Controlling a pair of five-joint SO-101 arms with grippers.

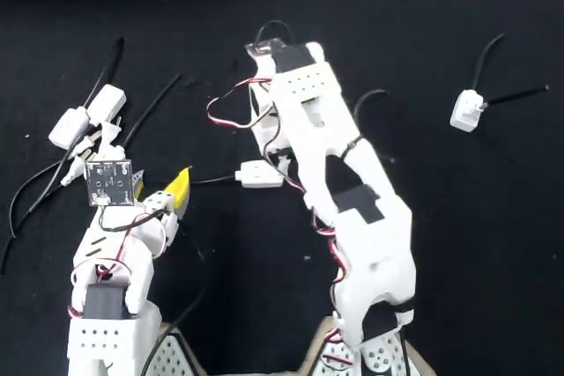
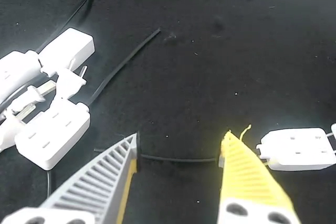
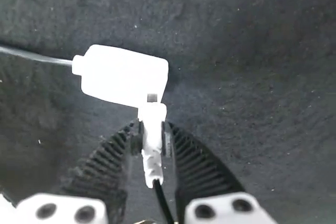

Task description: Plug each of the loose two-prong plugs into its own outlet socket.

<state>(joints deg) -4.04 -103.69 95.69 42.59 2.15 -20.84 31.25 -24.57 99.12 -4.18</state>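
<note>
Table cover (image 3: 252,35): matt black fuzzy cloth. Outlet socket (image 3: 123,77), plug (image 3: 153,124): smooth white plastic.

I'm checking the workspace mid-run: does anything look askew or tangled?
Yes. At the table's left side a loose plug lies tilted among the outlet blocks, prongs bare, with cords crossing around it.

Even, bright room light on a black desk (image 1: 458,244); the white parts glare.
In the high view the dark cloth swallows the light and carries almost no shadows, while the white arm (image 1: 352,209) is washed out to flat white. In the right wrist view the cloth looks greyer, the socket block (image 3: 123,77) glows, and a soft shadow lies beside it.
</note>
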